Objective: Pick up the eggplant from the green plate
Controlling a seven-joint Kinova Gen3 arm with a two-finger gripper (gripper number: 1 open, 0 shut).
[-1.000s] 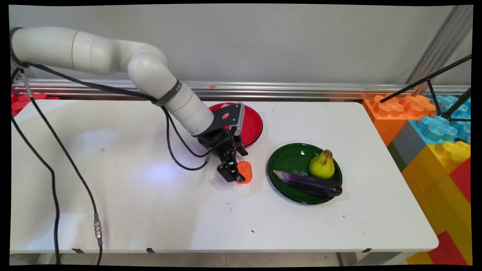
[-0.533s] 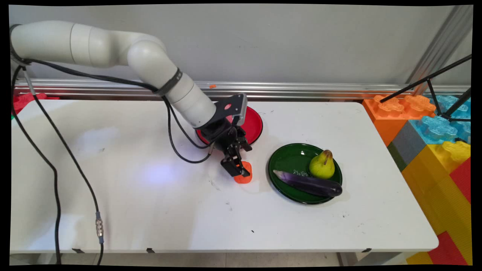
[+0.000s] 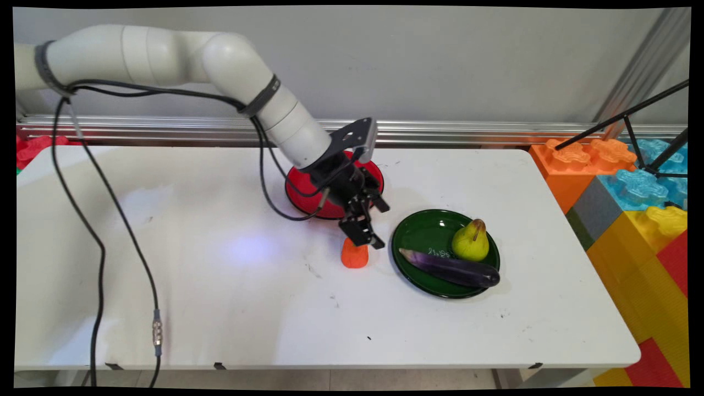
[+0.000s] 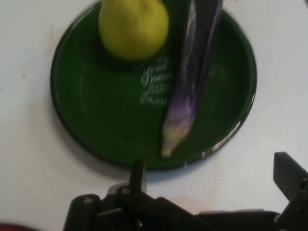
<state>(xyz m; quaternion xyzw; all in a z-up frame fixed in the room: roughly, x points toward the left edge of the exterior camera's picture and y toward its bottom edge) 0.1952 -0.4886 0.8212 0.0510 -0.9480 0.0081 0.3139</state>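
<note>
My gripper (image 3: 367, 237) hangs open just above and to the right of a small orange vegetable piece (image 3: 355, 255) that stands alone on the white table. Nothing is between the fingers (image 4: 138, 174). In the hand view the gripper (image 4: 214, 179) looks down at a green plate (image 4: 96, 110) that holds a yellow-green pear (image 4: 133, 26) and a purple eggplant (image 4: 192, 82). In the main view that green plate (image 3: 426, 231) lies right of the gripper, with the pear (image 3: 471, 241) and eggplant (image 3: 451, 268) on it. A red plate (image 3: 305, 192) lies behind the gripper, partly hidden by the arm.
Large coloured building blocks (image 3: 632, 209) are stacked off the table's right end, with black tripod legs (image 3: 632, 126) over them. A metal rail (image 3: 467, 132) runs along the back edge. Black cables (image 3: 99, 236) hang over the table's left part.
The gripper was down around the orange piece; it has since risen and shifted right and back, leaving the piece standing on the table. The arm swung right, uncovering more of the red plate.
</note>
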